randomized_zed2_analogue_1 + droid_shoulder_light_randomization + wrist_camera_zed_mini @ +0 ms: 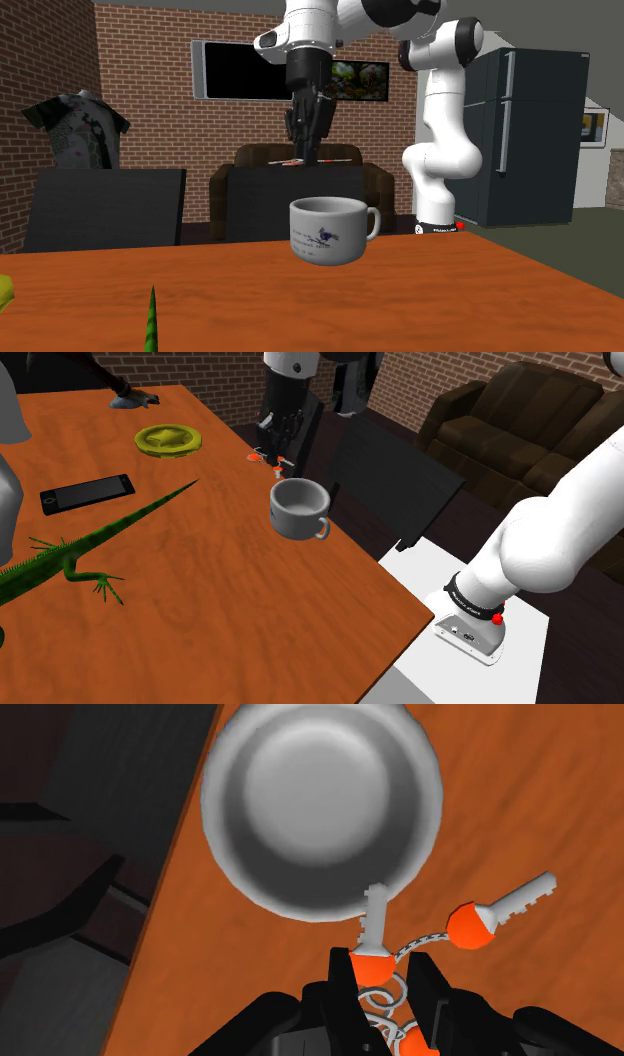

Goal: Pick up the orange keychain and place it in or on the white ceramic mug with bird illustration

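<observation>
Pinching orange keychain (372, 968) in gripper (384, 976) — hovering just short of white mug (320, 804), below and ahead of fingertips — likely needing small forward nudge over opening.

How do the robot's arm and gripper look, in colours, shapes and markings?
The arm is glossy white, made of thick rounded segments with dark joints. Above its pale base sits a black ring with small white marks, and beside the ring a red button. The gripper is all black, with two blunt fingers.
</observation>
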Tool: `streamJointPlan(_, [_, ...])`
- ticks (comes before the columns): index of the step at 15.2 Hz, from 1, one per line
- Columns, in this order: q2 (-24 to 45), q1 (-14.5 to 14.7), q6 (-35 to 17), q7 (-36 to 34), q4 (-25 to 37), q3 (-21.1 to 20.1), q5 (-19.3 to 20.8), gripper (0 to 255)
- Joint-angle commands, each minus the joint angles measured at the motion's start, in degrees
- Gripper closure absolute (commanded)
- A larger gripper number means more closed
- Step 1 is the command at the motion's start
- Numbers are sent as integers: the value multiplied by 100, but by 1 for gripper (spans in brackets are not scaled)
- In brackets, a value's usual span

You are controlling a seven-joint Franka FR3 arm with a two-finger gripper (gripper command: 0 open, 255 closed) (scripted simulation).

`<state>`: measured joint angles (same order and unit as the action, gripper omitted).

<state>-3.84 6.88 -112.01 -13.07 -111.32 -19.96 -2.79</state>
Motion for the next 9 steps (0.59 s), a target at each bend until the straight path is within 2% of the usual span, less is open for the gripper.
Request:
streamJointPlan(1, [-529, -37, -51, 193, -558, 76, -197, 255])
streamJointPlan(5, [-1481, -28, -4, 534, -1451, 279, -477, 255])
streamJointPlan(9, [-1540, -10, -227, 569, -1735, 289, -504, 255])
